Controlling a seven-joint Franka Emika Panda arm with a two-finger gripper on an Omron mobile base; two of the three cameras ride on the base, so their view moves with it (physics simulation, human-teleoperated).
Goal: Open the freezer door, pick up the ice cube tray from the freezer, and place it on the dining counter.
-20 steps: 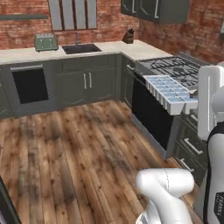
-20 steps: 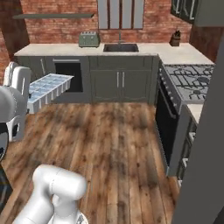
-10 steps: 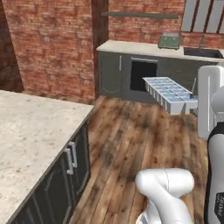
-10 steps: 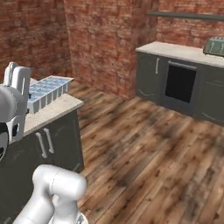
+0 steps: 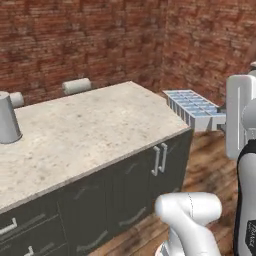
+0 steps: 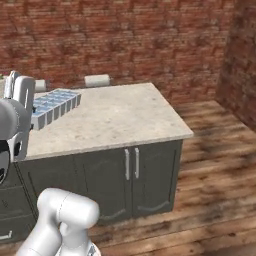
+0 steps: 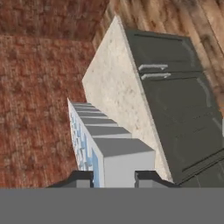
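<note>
The light-blue ice cube tray (image 5: 194, 107) (image 6: 53, 104) (image 7: 104, 141) is level in the air, with my gripper (image 5: 223, 120) (image 6: 30, 119) (image 7: 113, 178) shut on its near end. Ahead lies the dining counter (image 5: 95, 125) (image 6: 117, 117) (image 7: 113, 89), a beige speckled top over dark cabinet fronts. The tray hangs slightly above the top's height, on my side of its front edge, touching nothing. The freezer and its door are out of view.
A grey canister (image 5: 8, 118) stands at the counter's left. A pale cylinder (image 5: 76, 86) (image 6: 97, 80) lies by the far edge, with a second (image 5: 17, 99) left of it. Cabinet doors with silver handles (image 5: 160, 159) (image 6: 131, 163) face me. A brick wall stands behind; wooden floor (image 6: 220, 150) spreads to the right.
The base has turned and driven, so the whole scene has swung from the stove and oven corner to the dining counter close ahead. The tray has stayed in the gripper.
</note>
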